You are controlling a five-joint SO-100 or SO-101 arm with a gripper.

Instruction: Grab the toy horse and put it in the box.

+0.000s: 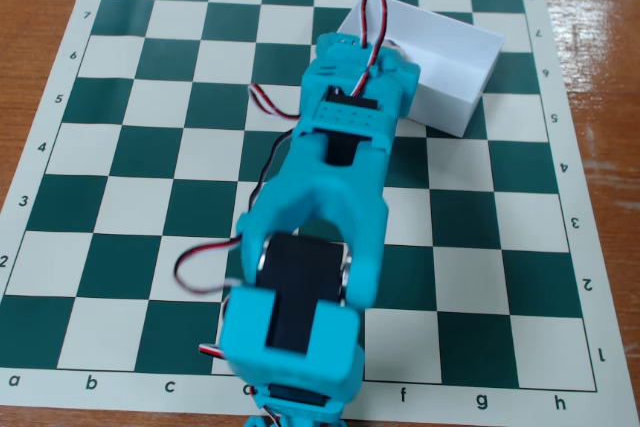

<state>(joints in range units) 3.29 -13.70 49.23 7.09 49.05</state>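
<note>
Blue arm (325, 217) stretched across chessboard (120, 177) on worktop (40, 7). Hand hidden under arm beside white box (455, 67); open or closed cannot be told. Toy horse not seen, maybe hidden.

White open box (455, 67) on chessboard's far right.

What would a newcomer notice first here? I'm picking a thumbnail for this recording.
The turquoise arm dominates, stretching from the bottom edge up the middle of the green-and-white chessboard mat. Its far end reaches the white box near the upper right. The gripper and the toy horse are hidden from this fixed view.
</note>
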